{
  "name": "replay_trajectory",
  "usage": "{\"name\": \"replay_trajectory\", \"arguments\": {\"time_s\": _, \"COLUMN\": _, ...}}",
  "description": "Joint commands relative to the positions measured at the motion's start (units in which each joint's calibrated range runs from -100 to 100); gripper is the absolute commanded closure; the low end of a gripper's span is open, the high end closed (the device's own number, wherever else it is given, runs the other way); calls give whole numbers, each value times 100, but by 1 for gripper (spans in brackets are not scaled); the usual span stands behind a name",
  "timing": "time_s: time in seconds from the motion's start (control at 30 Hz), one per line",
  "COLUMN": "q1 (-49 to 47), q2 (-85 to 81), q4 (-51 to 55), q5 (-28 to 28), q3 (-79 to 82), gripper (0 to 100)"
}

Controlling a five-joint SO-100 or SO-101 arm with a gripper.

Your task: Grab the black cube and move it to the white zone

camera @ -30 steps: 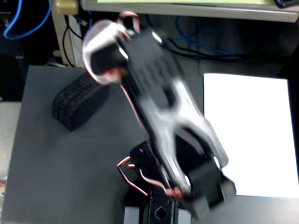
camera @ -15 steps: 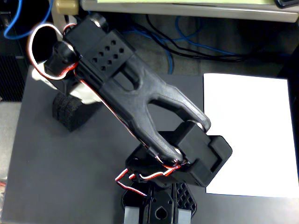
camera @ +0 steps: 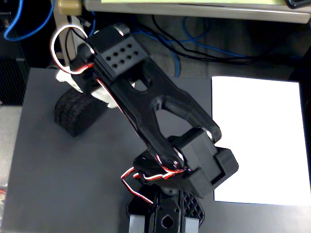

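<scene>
The black cube (camera: 75,115), a spongy black foam block, lies on the dark grey mat at the upper left of the fixed view. My arm reaches over it from the base at the bottom centre. The gripper (camera: 85,90) sits at the block's far top edge, mostly hidden under the black wrist. White gripper parts show on either side of the wrist, one at the block's upper left and one at its upper right. Whether the fingers touch the block cannot be made out. The white zone (camera: 257,138), a flat white paper sheet, lies at the right, well apart from the block.
The dark grey mat (camera: 48,184) covers the table. The arm's base (camera: 165,216) stands at the bottom centre. Blue and black cables (camera: 194,43) run behind the mat's far edge, under a pale shelf edge (camera: 194,9). A dark box (camera: 12,80) sits at the far left.
</scene>
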Motion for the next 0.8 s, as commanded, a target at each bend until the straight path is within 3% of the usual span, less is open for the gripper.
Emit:
{"name": "replay_trajectory", "arguments": {"time_s": 0.0, "q1": -250, "q2": -10, "q4": -450, "q5": 16, "q3": -153, "gripper": 58}}
{"name": "replay_trajectory", "arguments": {"time_s": 0.1, "q1": -397, "q2": 57, "q4": -767, "q5": -20, "q3": -35, "gripper": 58}}
{"name": "replay_trajectory", "arguments": {"time_s": 0.3, "q1": -345, "q2": 1956, "q4": -1385, "q5": -36, "q3": -89, "gripper": 58}}
{"name": "replay_trajectory", "arguments": {"time_s": 0.47, "q1": -404, "q2": 2090, "q4": -1651, "q5": -31, "q3": -8, "gripper": 59}}
{"name": "replay_trajectory", "arguments": {"time_s": 0.5, "q1": -404, "q2": 2090, "q4": -1651, "q5": -36, "q3": -17, "gripper": 62}}
{"name": "replay_trajectory", "arguments": {"time_s": 0.67, "q1": -404, "q2": 2090, "q4": -1659, "q5": -261, "q3": -35, "gripper": 99}}
{"name": "replay_trajectory", "arguments": {"time_s": 0.77, "q1": -412, "q2": 2090, "q4": -1668, "q5": -288, "q3": 20, "gripper": 99}}
